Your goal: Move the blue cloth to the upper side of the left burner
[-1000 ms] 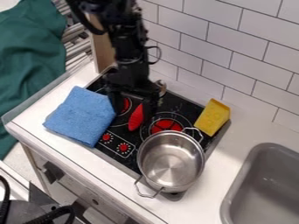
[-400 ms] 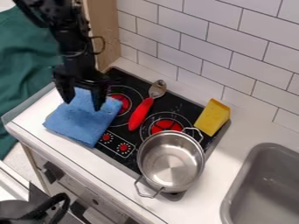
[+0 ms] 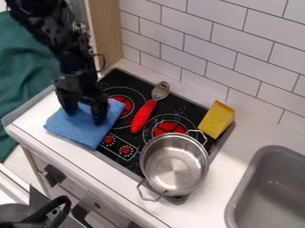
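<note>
My gripper (image 3: pixel 86 116) is over the upper half of the blue cloth, open, with its two fingers apart and their tips at or just above the fabric; contact is hard to tell. The blue cloth (image 3: pixel 89 132) lies flat mostly on the stove's front left part, covering the stove's left corner. Right of the cloth's upper corner, the left burner (image 3: pixel 124 103) shows its red centre on the black stove top.
A red-handled spoon (image 3: pixel 143 116) lies between the burners. A steel pot (image 3: pixel 175 164) stands at the stove's front right, near the right burner (image 3: pixel 169 128). Yellow cheese (image 3: pixel 216 119) sits at the right edge, with a grey sink (image 3: pixel 271 191) beyond.
The gripper has moved left from above the stove to over the cloth, then lower toward the fabric. The spoon's metal head has come into view. The cloth has kept its place.
</note>
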{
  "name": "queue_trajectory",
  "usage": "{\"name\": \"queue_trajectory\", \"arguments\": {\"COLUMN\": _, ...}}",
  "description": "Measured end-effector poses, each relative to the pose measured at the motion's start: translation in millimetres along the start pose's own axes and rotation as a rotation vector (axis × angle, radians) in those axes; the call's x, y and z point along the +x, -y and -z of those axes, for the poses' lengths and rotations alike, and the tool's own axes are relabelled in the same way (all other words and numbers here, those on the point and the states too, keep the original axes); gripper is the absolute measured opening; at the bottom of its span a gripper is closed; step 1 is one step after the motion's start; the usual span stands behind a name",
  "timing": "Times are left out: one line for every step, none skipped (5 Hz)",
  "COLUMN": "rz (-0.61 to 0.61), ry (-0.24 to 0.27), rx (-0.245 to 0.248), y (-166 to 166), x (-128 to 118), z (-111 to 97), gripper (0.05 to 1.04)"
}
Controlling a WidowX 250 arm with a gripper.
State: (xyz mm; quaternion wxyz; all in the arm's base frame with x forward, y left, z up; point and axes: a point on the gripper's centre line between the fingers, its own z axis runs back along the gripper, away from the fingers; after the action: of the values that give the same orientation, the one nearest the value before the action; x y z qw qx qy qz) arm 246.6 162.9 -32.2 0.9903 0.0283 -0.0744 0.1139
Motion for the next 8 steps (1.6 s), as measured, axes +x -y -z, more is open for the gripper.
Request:
{"name": "queue_trajectory", "arguments": {"rz": -0.032, "ry": 0.044, "rx": -0.018, "y": 5.4, "x": -0.7, "z": 9.2, "gripper": 1.004}}
{"name": "queue_trajectory", "arguments": {"rz": -0.034, "ry": 0.059, "rx": -0.015, "y": 12.4, "x": 3.3, "z": 14.1, "gripper": 1.003}}
{"name": "queue_trajectory", "arguments": {"rz": -0.018, "ry": 0.068, "rx": -0.012, "y": 15.7, "x": 11.9, "z": 16.0, "gripper": 1.003}}
{"name": "queue_trajectory", "arguments": {"rz": 0.024, "ry": 0.087, "rx": -0.015, "y": 21.5, "x": 32.8, "z": 18.2, "gripper": 1.003}}
{"name": "queue_trajectory", "arguments": {"rz": 0.108, "ry": 0.08, "rx": -0.016, "y": 36.6, "x": 63.8, "z": 21.2, "gripper": 1.002}}
{"name": "queue_trajectory", "arguments": {"rz": 0.159, "ry": 0.071, "rx": -0.005, "y": 46.8, "x": 86.5, "z": 22.5, "gripper": 0.999}}
{"name": "queue_trajectory", "arguments": {"rz": 0.133, "ry": 0.061, "rx": -0.003, "y": 53.7, "x": 108.2, "z": 25.6, "gripper": 0.999}}
{"name": "queue_trajectory", "arguments": {"rz": 0.035, "ry": 0.035, "rx": -0.009, "y": 52.9, "x": 123.0, "z": 29.1, "gripper": 1.0}}
